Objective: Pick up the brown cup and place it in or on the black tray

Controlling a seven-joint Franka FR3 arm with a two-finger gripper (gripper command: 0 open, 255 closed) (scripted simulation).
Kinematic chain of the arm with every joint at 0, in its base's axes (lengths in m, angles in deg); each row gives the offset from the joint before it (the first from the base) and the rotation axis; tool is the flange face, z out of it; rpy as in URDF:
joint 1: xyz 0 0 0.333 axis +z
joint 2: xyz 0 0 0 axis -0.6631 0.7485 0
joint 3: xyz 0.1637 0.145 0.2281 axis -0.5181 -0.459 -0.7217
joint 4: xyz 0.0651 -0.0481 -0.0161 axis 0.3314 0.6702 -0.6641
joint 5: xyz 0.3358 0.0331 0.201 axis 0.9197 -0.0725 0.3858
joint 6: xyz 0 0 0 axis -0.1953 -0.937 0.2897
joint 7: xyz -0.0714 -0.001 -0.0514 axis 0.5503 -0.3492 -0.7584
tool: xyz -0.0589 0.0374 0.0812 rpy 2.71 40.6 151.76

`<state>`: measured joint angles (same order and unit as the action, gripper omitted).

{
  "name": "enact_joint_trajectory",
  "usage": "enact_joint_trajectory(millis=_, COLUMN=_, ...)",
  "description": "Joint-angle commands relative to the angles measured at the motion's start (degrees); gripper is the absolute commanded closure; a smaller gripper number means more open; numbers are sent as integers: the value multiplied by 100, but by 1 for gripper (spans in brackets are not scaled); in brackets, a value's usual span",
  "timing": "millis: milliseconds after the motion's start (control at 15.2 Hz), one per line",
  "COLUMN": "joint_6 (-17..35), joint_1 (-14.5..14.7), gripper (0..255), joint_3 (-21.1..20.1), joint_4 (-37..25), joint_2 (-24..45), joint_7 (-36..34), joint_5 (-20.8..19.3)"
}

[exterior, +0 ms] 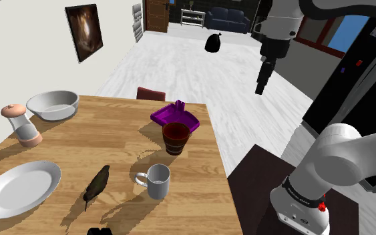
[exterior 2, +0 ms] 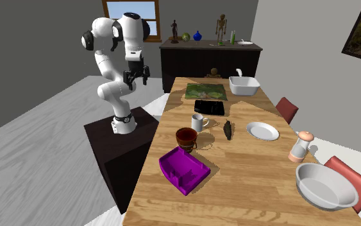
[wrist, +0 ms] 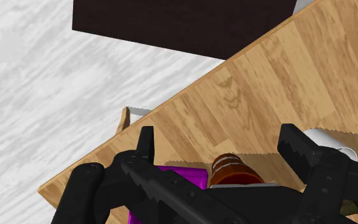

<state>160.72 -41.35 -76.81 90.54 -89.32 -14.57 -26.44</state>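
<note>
The brown cup stands upright on the wooden table, close beside a purple scoop-shaped tray. The black tray lies flat further along the table, past a white mug; its edge peeks in at the shoulder view's bottom. My gripper hangs high in the air, off the table's edge on the stand's side and well apart from the cup. In the wrist view the gripper is open with nothing between its fingers, and the cup shows far below.
Also on the table are a white plate, a dark bird-like figure, a grey bowl, a pink-capped jar, a white box and a green mat. Red chairs flank the table's far side.
</note>
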Motion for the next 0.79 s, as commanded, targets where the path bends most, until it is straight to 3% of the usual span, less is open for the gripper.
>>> enact_joint_trajectory(millis=0, joint_6=0, joint_1=0, gripper=0, joint_3=0, joint_4=0, joint_2=0, joint_7=0, joint_5=0)
enact_joint_trajectory(millis=726, joint_6=1883, joint_1=67, gripper=0, joint_3=-567, joint_4=-31, joint_2=1844, joint_7=-621, joint_5=265)
